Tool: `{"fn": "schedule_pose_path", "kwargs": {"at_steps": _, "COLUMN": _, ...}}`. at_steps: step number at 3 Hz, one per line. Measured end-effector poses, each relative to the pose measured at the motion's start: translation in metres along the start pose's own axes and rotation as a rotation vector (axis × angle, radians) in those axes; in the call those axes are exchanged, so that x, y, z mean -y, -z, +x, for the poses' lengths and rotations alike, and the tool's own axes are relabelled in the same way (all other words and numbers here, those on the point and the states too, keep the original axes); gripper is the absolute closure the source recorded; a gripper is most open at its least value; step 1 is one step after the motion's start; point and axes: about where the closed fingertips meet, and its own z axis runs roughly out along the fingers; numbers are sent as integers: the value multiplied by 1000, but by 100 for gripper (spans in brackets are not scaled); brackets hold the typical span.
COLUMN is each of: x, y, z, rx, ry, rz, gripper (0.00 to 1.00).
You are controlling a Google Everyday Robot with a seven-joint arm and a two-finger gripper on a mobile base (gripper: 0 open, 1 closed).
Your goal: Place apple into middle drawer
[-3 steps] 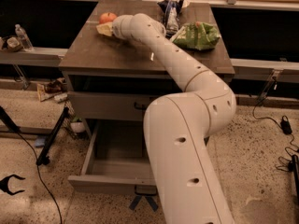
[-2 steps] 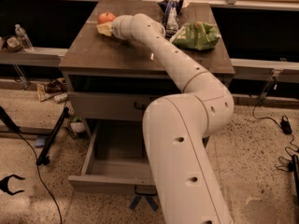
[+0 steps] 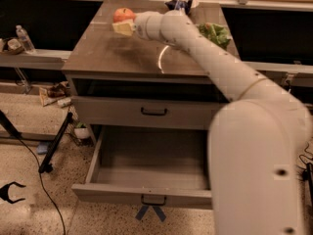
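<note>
The apple [image 3: 123, 14], red-orange and round, is above the far left of the cabinet top [image 3: 122, 58]. My gripper [image 3: 123, 26] is right at the apple, on its right side, with the white arm reaching in from the right. The apple is lifted off the top. The middle drawer [image 3: 98, 166] is pulled out below, and its plain grey tray holds nothing. Its flat front with a small dark handle [image 3: 153, 199] faces me.
A closed drawer front [image 3: 154, 111] with a dark slot above it sits over the open drawer. A green snack bag [image 3: 215, 33] and a dark packet [image 3: 178, 4] lie at the back right of the top. A water bottle [image 3: 24, 38] stands on the left shelf. A black stand leg [image 3: 54, 146] and a cable lie on the floor at left.
My arm has risen and shifted. My gripper stays at the apple, and the apple now shows more fully above it.
</note>
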Motion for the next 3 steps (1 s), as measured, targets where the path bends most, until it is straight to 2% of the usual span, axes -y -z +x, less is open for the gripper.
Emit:
{"fn": "schedule_pose_path", "kwargs": {"at_steps": 1, "x": -20, "y": 69, "z": -3, "rx": 4, "ry": 61, "rz": -43, "gripper": 100}}
{"fn": "schedule_pose_path", "kwargs": {"at_steps": 2, "x": -57, "y": 136, "z": 25, "rx": -45, "ry": 84, "rz": -141, "gripper": 100}}
{"fn": "schedule_pose_path", "kwargs": {"at_steps": 3, "x": -73, "y": 203, "z": 56, "rx": -74, "ry": 58, "rz": -194, "gripper": 100}}
